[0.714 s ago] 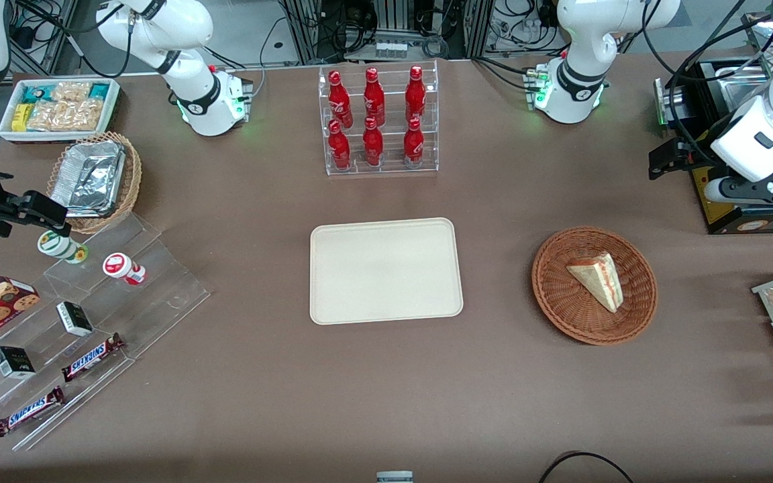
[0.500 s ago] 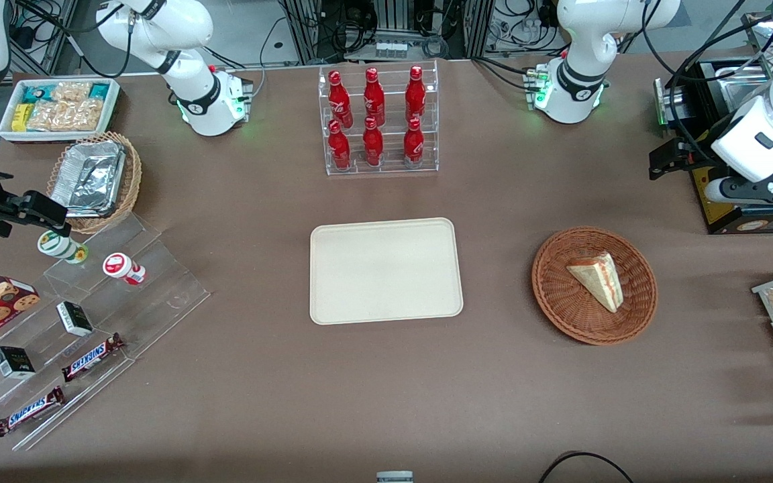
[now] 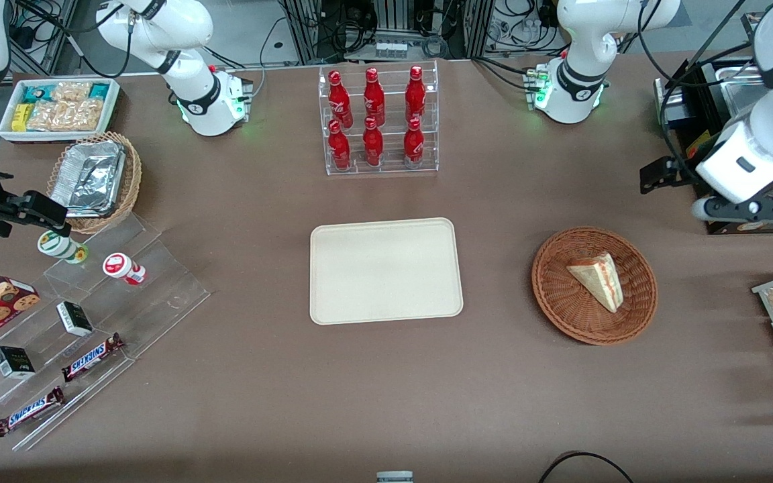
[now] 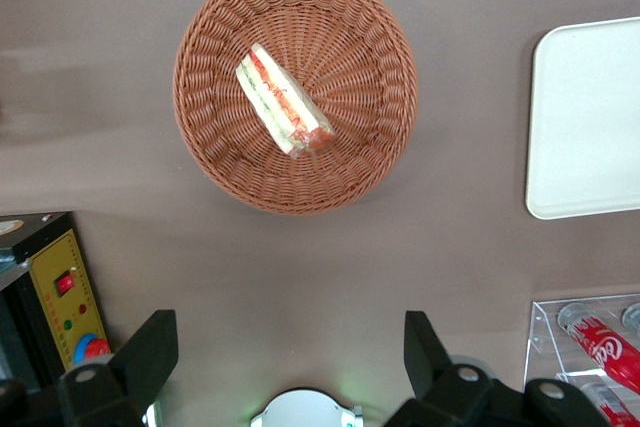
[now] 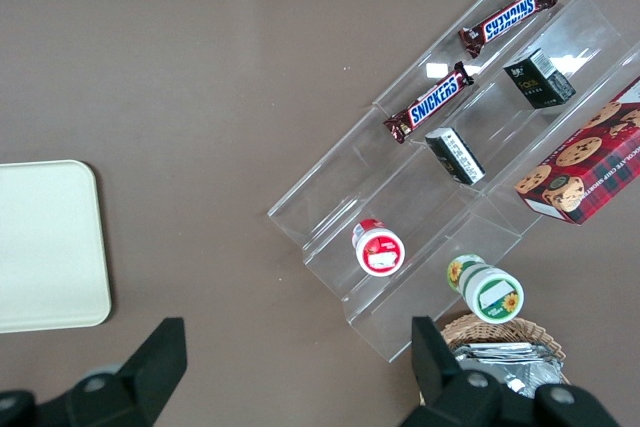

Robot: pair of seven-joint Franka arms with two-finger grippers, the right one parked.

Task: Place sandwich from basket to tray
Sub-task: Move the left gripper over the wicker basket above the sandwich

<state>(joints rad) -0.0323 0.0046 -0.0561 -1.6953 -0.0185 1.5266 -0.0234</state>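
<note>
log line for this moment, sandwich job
stage: approach | gripper: open, above table beside basket, holding nothing | sandwich: in basket | tray: no sandwich on it

Triangular sandwich (image 3: 598, 278) lies in wicker basket (image 3: 561, 308); cream tray (image 3: 385, 270) bare.

Front view overhead; both wrist views face down, sharing tray (image 3: 385, 270).

The working arm is glossy white with rounded shells and a black band at its joint. Its base glows green, with black cables trailing off. The hand (image 4: 290, 362), high over the bench toward the working arm's end, has black fingers (image 4: 150, 352) spread wide.
</note>
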